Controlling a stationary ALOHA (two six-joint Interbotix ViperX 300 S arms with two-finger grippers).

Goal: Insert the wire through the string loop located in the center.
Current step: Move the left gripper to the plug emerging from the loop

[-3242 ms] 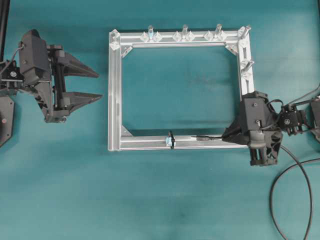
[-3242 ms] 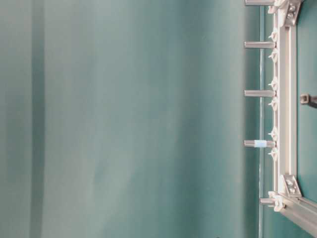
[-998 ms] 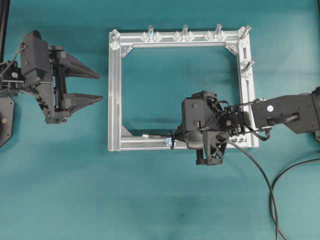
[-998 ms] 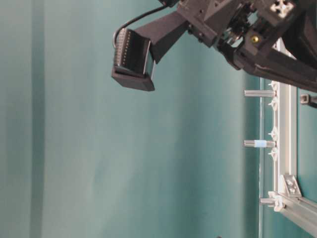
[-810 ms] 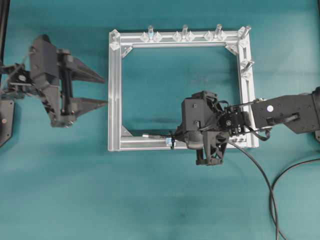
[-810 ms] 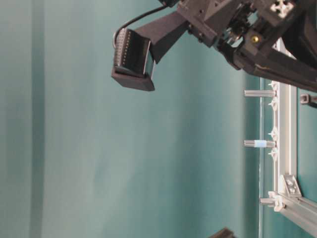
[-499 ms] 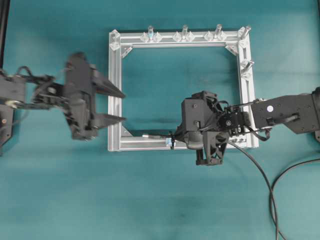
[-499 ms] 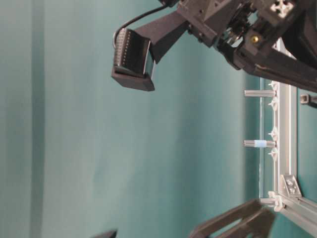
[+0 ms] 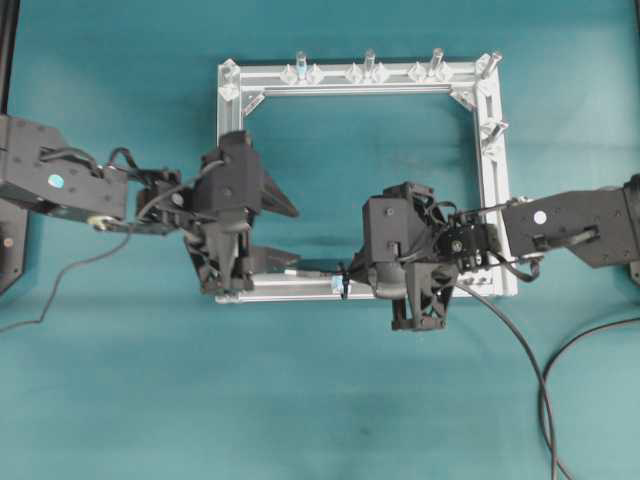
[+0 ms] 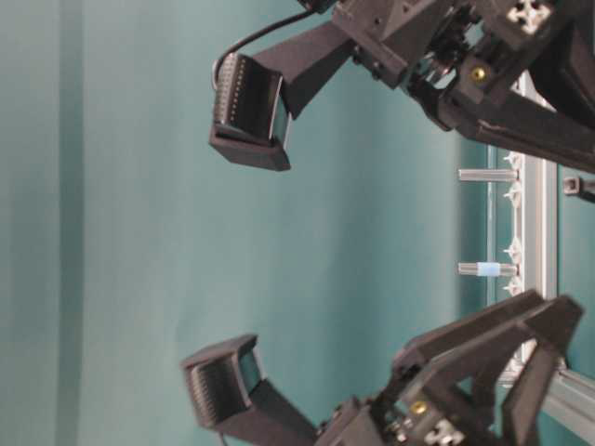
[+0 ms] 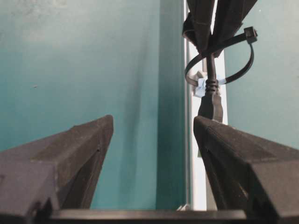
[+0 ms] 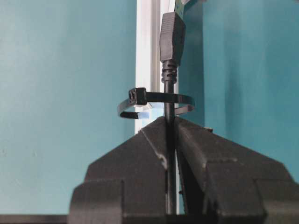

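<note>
Wire [image 12: 168,100] plug poking through string loop [image 12: 156,103], pointing toward left gripper [image 11: 152,135], apparently just ahead, jaws gaping; right gripper [image 12: 171,125] pinching wire.

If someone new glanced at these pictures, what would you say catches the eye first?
Probably the wire, pinched in the shut right gripper and already poking through the string loop on the frame's bottom bar. Next, the left gripper, jaws wide open, reaching in from the left, its lower finger close to the plug end. Around them, only the silver square frame on the teal table.
</note>
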